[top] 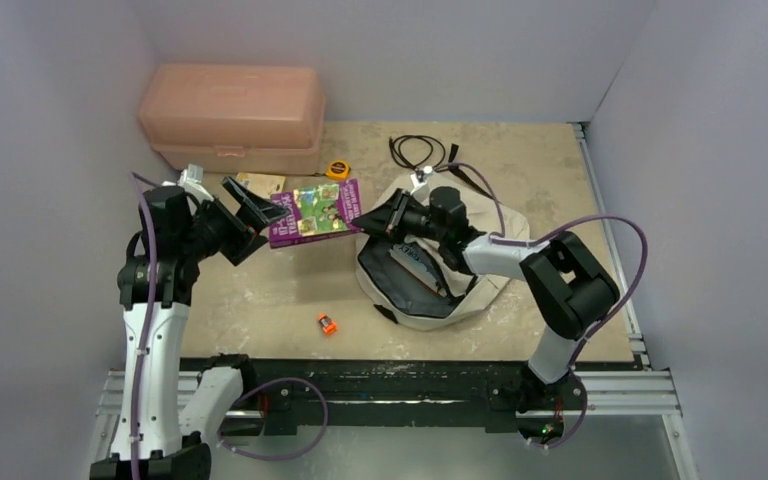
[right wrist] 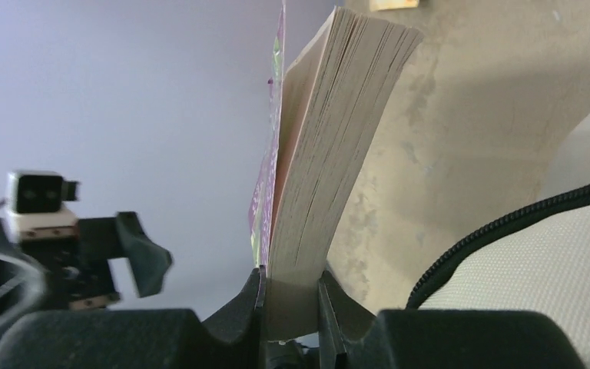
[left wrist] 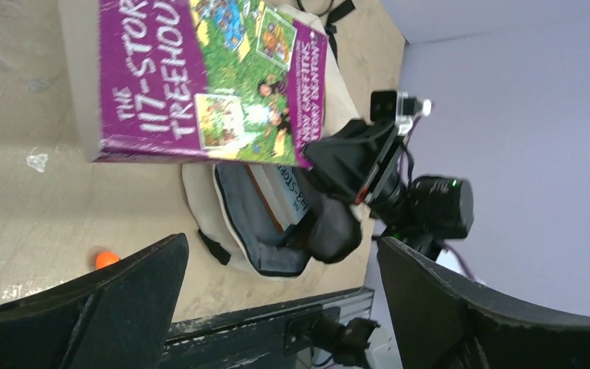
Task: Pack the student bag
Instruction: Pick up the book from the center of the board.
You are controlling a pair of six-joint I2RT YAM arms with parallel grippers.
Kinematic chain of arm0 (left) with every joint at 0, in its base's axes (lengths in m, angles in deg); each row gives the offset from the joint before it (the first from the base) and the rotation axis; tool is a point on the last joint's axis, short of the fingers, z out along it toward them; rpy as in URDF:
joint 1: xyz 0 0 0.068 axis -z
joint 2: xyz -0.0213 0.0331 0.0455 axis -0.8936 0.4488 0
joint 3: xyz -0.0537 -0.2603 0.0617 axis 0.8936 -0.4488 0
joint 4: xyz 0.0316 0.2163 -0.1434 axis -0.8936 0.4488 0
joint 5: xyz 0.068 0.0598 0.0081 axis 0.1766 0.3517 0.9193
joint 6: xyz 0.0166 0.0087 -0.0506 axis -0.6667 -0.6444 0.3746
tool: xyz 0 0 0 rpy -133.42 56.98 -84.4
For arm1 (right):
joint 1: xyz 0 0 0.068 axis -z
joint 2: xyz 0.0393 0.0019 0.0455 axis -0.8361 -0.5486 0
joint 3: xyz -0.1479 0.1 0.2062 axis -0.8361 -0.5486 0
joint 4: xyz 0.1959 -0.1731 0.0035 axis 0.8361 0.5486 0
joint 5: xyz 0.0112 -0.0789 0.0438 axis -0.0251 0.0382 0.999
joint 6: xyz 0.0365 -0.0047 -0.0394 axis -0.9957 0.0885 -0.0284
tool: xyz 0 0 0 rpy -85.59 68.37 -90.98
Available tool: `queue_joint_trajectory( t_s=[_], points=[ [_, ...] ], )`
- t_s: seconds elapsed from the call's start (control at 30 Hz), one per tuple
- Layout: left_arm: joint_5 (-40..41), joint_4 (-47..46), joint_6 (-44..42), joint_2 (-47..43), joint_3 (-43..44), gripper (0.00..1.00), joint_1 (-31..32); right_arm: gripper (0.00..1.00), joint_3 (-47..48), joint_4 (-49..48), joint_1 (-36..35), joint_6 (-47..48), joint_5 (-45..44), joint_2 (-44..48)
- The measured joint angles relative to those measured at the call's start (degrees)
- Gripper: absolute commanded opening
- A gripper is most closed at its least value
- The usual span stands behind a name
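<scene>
Purple-covered paperback book [top: 315, 212] sat clamped by its edge in our right tool [top: 362, 222], above the surface [top: 260, 300] beside the open cream fabric backpack [top: 425, 320]; our left tool [top: 258, 220] gaped empty.

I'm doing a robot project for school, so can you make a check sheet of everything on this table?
Surface: beige table, stained.
Job's things: student bag open, lying on the table; purple book held in the air beside it.
Clutter: pink box, yellow tape measure, small orange thing.
End effectors: right end effector shut on the book; left end effector open, holding nothing.
Cables: purple cables on both arms; black cord on the table.
Surroundings: plain walls.
</scene>
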Motion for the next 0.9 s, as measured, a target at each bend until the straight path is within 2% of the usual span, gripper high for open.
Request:
queue_joint_trajectory(
  t_s=[0.13, 0.3, 0.5, 0.67, 0.77, 0.83, 0.9],
  points=[
    [-4.33, -1.27, -3.06, -3.19, -3.06, 0.94, 0.02, 0.0, -0.74, -2.95, 6.64, -4.66, 8.02, 1.92],
    [-9.46, -3.96, -1.18, -3.63, -7.26, 1.0, 0.02, 0.0, -3.8, -2.49, 11.89, -6.45, 15.8, 8.24],
    [-13.55, -9.84, 6.95, -6.36, -10.95, 1.0, 0.02, 0.0, -5.79, 1.18, 14.01, -5.73, 22.01, 18.08],
    [-17.07, -21.66, 17.33, -6.67, -17.68, 1.0, 1.6, 0.0, -5.79, 1.64, 14.08, -5.79, 24.63, 22.82],
    [-17.73, -26.77, 21.81, -4.52, -19.23, 0.91, 4.37, 0.0, -5.79, 1.55, 14.08, -6.47, 25.7, 23.41],
    [-17.81, -29.53, 24.04, -4.04, -19.69, 0.8, 6.1, 0.0, -5.79, 1.55, 14.08, -7.06, 26.08, 23.39],
    [-17.77, -31.65, 25.44, -4.39, -19.87, 0.63, 7.3, 0.0, -5.81, 1.49, 14.08, -7.48, 26.53, 23.39]
  ],
)
